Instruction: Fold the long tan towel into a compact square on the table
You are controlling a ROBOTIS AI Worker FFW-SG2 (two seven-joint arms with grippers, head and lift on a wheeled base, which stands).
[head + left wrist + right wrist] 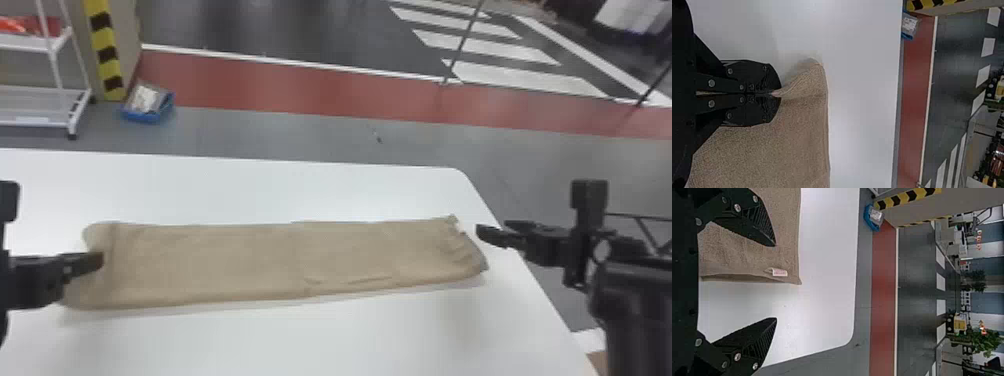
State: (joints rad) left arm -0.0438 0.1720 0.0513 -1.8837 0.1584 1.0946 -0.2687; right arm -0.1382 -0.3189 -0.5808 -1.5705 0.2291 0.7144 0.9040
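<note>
Lying beyond the white table (300, 340) is red flooring (300, 90).

A white table (300, 340); the tan towel (225, 262) lies lengthwise across it.

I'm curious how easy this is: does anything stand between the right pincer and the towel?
Nothing visible does. The right pincer, fingers apart, is by the towel's tagged end, above the white table.
</note>
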